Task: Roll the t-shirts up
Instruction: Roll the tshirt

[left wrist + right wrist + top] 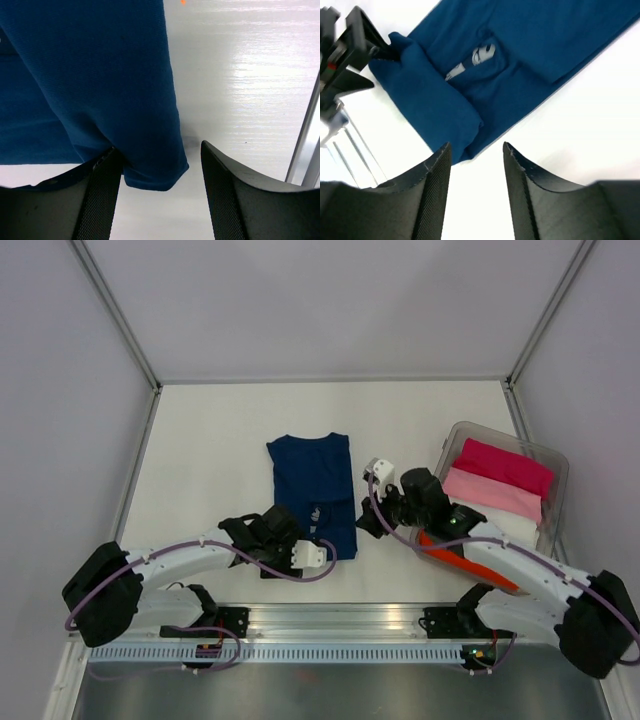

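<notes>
White and glossy, the surface (200,460) is carrying everything in view. Toward its right side a clear plastic bin (556,462) is sitting with folded tees stacked inside. A magenta tee (503,466) is lying farthest from the arms and a pale pink tee (490,495) is lying just beside it. A white tee (518,526) is showing nearer, and an orange-red tee (436,543) is peeking out from under the right arm.

At the middle of the surface the navy-blue tee (312,485) is lying folded into a long strip, its near end bunching into a thick fold. The left gripper (160,155) is sitting low at that near end. Its jaws are standing well apart, with a corner of the cloth lying loose between them and not being pinched. The right gripper (476,150) is hanging at the tee's right edge by the same end, its jaws standing partly open and gripping nothing. A small white chest print (475,57) is peeking out beside the bunched fold.
</notes>
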Controlling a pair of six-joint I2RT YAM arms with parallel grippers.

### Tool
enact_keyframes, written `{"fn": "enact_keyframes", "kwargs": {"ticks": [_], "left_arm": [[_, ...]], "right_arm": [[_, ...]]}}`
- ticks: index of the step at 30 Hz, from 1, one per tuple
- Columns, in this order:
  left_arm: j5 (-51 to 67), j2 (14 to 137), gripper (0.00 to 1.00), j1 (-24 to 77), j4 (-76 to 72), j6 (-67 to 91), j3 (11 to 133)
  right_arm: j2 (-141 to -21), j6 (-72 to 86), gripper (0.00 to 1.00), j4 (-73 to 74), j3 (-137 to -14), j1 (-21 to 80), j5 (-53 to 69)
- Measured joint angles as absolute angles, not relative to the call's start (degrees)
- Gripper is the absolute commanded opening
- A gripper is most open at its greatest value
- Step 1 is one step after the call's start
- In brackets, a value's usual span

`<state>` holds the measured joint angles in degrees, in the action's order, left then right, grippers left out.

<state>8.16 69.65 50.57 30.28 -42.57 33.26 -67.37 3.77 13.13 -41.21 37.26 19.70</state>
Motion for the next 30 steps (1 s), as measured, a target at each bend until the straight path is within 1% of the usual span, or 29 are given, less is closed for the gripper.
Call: {"fn": "enact_keyframes", "kwargs": {"ticks": [3, 5, 8, 11, 15, 24, 25, 27, 28, 30], "left_arm": [[8.29, 69.65, 0.68, 49.56, 29.06, -42.41, 32.49], [8.93, 69.58, 0.68, 48.53, 28.67, -42.39, 32.27], [9.91, 68.88, 0.69, 46.92, 28.56, -42.39, 32.12], [11.11, 67.37, 0.69, 46.13, 28.6, -42.41, 31.79], [12.32, 66.89, 0.69, 46.02, 28.58, -42.44, 31.75], [12.62, 67.35, 0.69, 45.98, 28.56, -42.44, 31.75], [12.62, 67.35, 0.69, 45.98, 28.58, -42.44, 31.75], [12.64, 67.35, 0.69, 45.95, 28.58, -42.41, 31.75], [12.67, 67.35, 0.69, 45.82, 28.56, -42.39, 31.75], [12.86, 67.33, 0.7, 45.6, 28.53, -42.22, 31.75]], "right_arm": [[-57.39, -4.38, 0.56, 6.59, -33.41, 42.3, 14.98], [-54.24, -10.72, 0.59, 4.29, -29.45, 47.94, 11.31], [-52.58, -21.87, 0.61, 2.24, -24.97, 57.36, 6.81], [-55.18, -31.09, 0.61, 1.26, -24.05, 63.26, 1.69], [-61.69, -38.5, 0.62, -2.59, -24.05, 67.31, -3.38], [-72.75, -43.11, 0.63, -8.51, -24.08, 69.65, -8.12], [-73.71, -43.07, 0.62, -9.21, -24.08, 69.65, -8.86], [-75.48, -42.68, 0.51, -10.28, -24.08, 69.65, -10.11], [-76.49, -42.39, 0.35, -10.83, -24.08, 69.65, -10.79], [-78.65, -41.21, 0.23, -11.68, -24.08, 69.89, -12.23]]}}
